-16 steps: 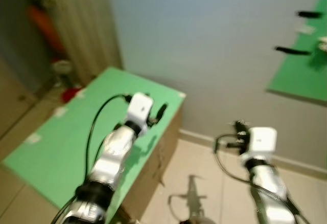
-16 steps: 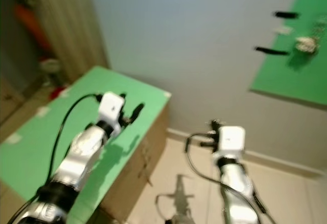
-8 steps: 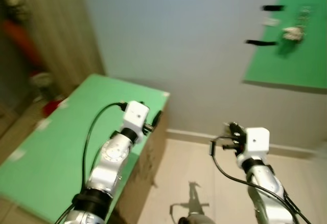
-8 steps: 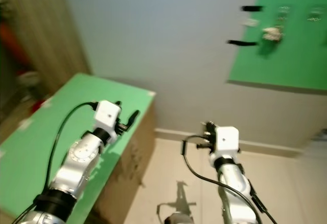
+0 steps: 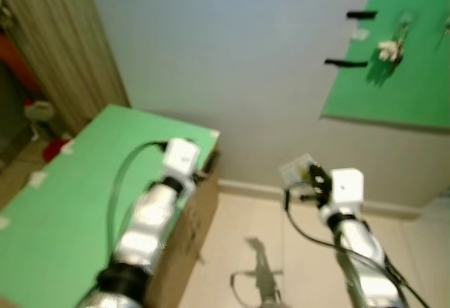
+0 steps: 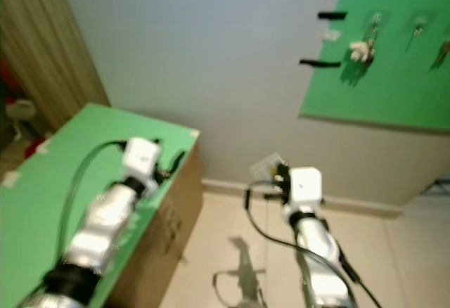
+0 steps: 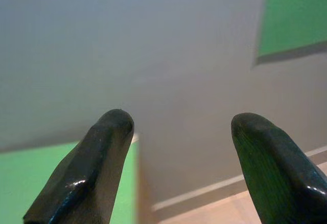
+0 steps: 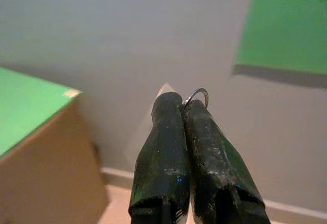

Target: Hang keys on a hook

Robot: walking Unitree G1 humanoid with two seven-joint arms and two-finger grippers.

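My right gripper (image 8: 183, 104) is shut on a set of keys, raised in mid-air over the floor. A thin metal key ring (image 8: 200, 94) sticks out above its fingertips. A pale tag (image 5: 297, 167) shows beside it. On the wall up to the right hangs a green board (image 5: 401, 90) with two black strips of tape at its edge. A small bunch with a white charm (image 5: 386, 50) hangs on the board. My left gripper (image 7: 179, 127) is open and holds nothing, above the corner of the green-topped box (image 5: 63, 195).
The cardboard box with the green top stands at my left, its corner near the wall. A beige curtain (image 5: 60, 48) and a red object (image 5: 54, 148) are at far left. Tiled floor (image 5: 260, 252) lies between the box and the grey wall.
The camera has swung right, so the green board and its hooks have come further into view. The pale tag now shows beside the right gripper. Both arms hold about the same pose.
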